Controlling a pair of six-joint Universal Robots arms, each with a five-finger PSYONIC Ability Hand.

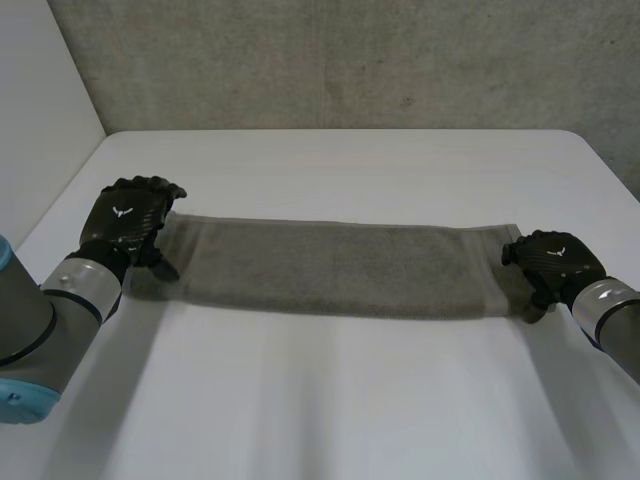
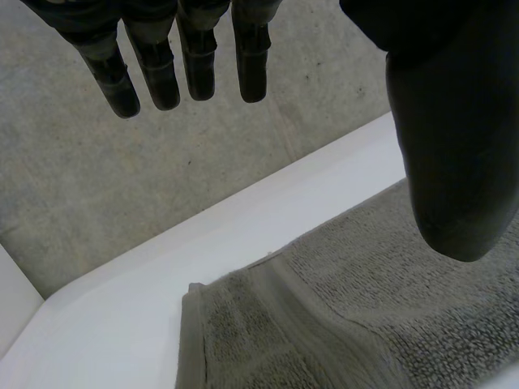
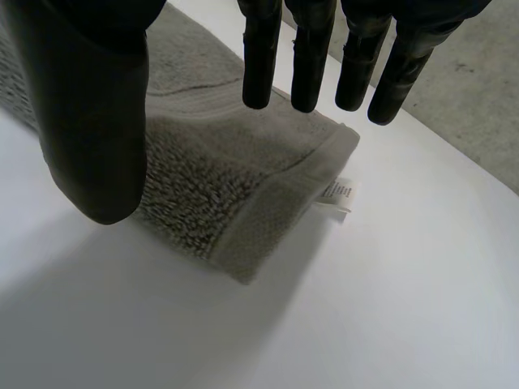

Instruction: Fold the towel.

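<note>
Nearest the camera, left arm (image 1: 40, 320) and right arm (image 1: 615, 325) come in low over the white desk (image 1: 350, 400). The towel (image 1: 330, 265) lies flat across the middle of the desk as one long narrow grey strip running side to side. Left hand (image 1: 128, 222) sits at the strip's left end and right hand (image 1: 553, 258) at its right end, so there is one hand per short edge, well apart. Left hand is spread wide and grips nothing: in its wrist view the fingers (image 2: 162, 73) are straight and apart over bare desk and wall, and the thumb (image 2: 454, 130) hangs above the towel's pile, inward of the end band. I cannot tell whether it touches the cloth. Right hand is also wide and grips nothing: its fingers (image 3: 308, 57) are straight above the towel's end edge, and its thumb (image 3: 89, 121) is out to the side over the pile. The right wrist view adds a small white label (image 3: 339, 194) sticking out from the towel's corner onto the desk, plus two flat woven bands at that end. The left wrist view adds a woven band just inside the other end's edge. The pile is looped, grey-olive and unwrinkled. Beyond the desk's far edge is a grey concrete wall (image 1: 350, 60).
</note>
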